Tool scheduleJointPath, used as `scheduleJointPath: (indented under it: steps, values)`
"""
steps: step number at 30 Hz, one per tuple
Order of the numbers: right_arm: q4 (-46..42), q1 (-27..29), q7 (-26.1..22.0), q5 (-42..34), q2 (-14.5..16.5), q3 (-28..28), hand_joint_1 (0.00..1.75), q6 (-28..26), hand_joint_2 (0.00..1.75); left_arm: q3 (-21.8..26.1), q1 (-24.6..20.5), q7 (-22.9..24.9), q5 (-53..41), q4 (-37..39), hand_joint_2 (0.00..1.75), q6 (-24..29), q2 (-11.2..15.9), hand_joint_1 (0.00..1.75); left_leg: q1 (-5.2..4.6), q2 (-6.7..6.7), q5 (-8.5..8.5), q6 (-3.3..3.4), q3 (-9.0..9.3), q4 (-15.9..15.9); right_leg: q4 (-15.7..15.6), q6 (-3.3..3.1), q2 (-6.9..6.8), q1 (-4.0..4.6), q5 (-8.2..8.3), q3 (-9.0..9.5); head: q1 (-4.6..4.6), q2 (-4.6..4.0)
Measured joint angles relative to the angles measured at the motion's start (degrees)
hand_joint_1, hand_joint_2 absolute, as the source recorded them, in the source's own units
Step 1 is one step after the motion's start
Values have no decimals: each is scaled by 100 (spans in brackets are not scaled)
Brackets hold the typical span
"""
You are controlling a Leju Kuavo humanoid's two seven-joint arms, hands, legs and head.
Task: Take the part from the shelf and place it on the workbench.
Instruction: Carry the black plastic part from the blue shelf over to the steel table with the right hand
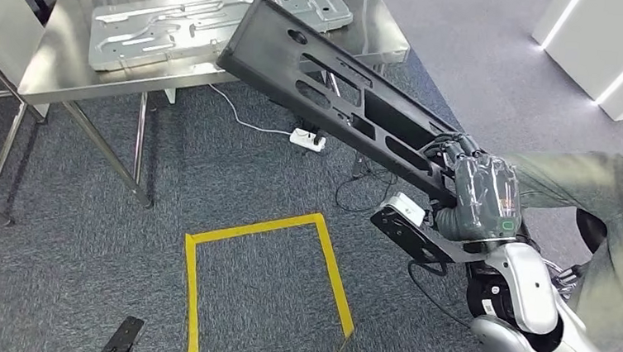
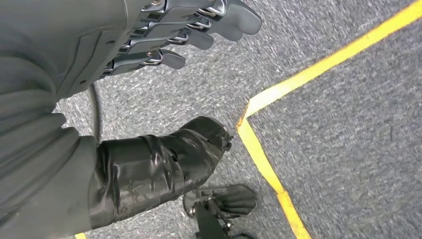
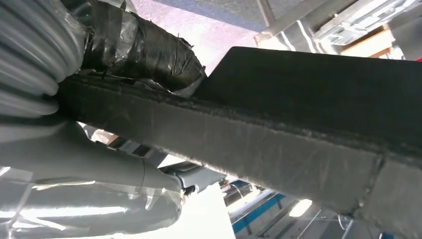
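Out over the floor to the right, the right hand [image 1: 477,183] has its fingers wrapped round the near end of the long black part [image 1: 330,94], gripping one end so the far end angles up toward the steel workbench [image 1: 60,51], where a grey panel [image 1: 211,20] lies. The left hand [image 2: 164,35] hangs low beside the yellow tape [image 2: 278,94], fingers loosely apart and holding nothing, probably idle because one grip carries the load. A person's trouser leg is close on the right.

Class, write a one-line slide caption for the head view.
Right hand carries a long black part toward the steel workbench.
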Motion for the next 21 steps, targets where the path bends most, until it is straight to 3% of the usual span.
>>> scheduleJointPath:
  steps: [2,4,5,8,10,12,13,15,17,18,19,20,21]
  values:
    - [-8,-11,-3,-14,-9,-1,175,22,175,0,-26,1,7,-1,175,-51,-20,0,19,242,-278,-50,-334,669,-8,-41,-133,29,-21,33,-37,0]
    - [-10,-8,-6,-28,-15,-1,175,36,175,0,-36,8,14,-3,175,-104,-51,0,45,309,-350,-70,-570,1079,-7,-59,-273,48,-48,55,-38,0]
    - [-12,-8,-7,-31,-15,-1,175,40,175,-1,-35,12,14,-4,175,-126,-66,0,51,326,-248,-70,-541,996,-7,-58,-337,52,-64,70,-38,0]
    - [-38,-14,-6,-31,-24,-2,175,46,175,-1,-51,19,4,-4,175,-141,-82,0,17,509,188,-35,-21,-8,-6,-7,-514,66,-132,147,-37,0]
    - [-59,-17,-5,-32,-40,-3,175,41,175,-1,-81,20,-24,-5,175,-109,-80,0,-43,569,229,26,165,-358,-22,47,-610,84,-169,184,-32,0]
    - [-69,-17,-4,-32,-54,-3,175,38,175,-2,-85,21,-55,-5,175,-56,-71,0,-67,470,222,99,182,-390,-58,109,-693,91,-191,219,-30,0]
    - [-75,-14,-2,-32,-61,-4,175,38,175,-2,-75,23,-68,-4,175,-27,-65,0,-59,420,229,130,199,-420,-46,141,-679,81,-218,230,-30,0]
    - [-89,-11,2,-32,-85,-9,175,38,175,-2,-77,31,-90,-4,175,16,-59,0,-36,340,245,206,245,-475,239,175,-488,61,-396,99,-18,0]
    - [-99,10,5,-32,-108,-15,175,38,175,-2,-99,36,-98,-4,175,32,-59,0,-36,254,240,262,262,-487,944,175,-254,57,-699,-284,-2,0]
    - [-99,30,6,-32,-113,-17,175,38,175,-2,-106,36,-99,-4,175,35,-59,0,-41,199,234,277,266,-484,1295,175,-206,60,-800,-494,4,0]
    - [-99,51,7,-32,-114,-17,175,38,175,-2,-106,37,-99,-4,175,35,-59,0,-46,139,226,284,271,-478,1498,177,-183,59,-806,-639,6,0]
    - [-99,66,8,-32,-114,-18,175,38,175,-3,-104,37,-99,-4,175,35,-59,0,-49,74,218,286,278,-469,1493,177,-171,56,-702,-686,8,0]
    - [-100,74,8,-32,-117,-18,175,38,175,-3,-102,38,-100,-5,175,35,-60,0,-48,7,208,280,287,-456,1277,173,-149,51,-509,-624,8,0]
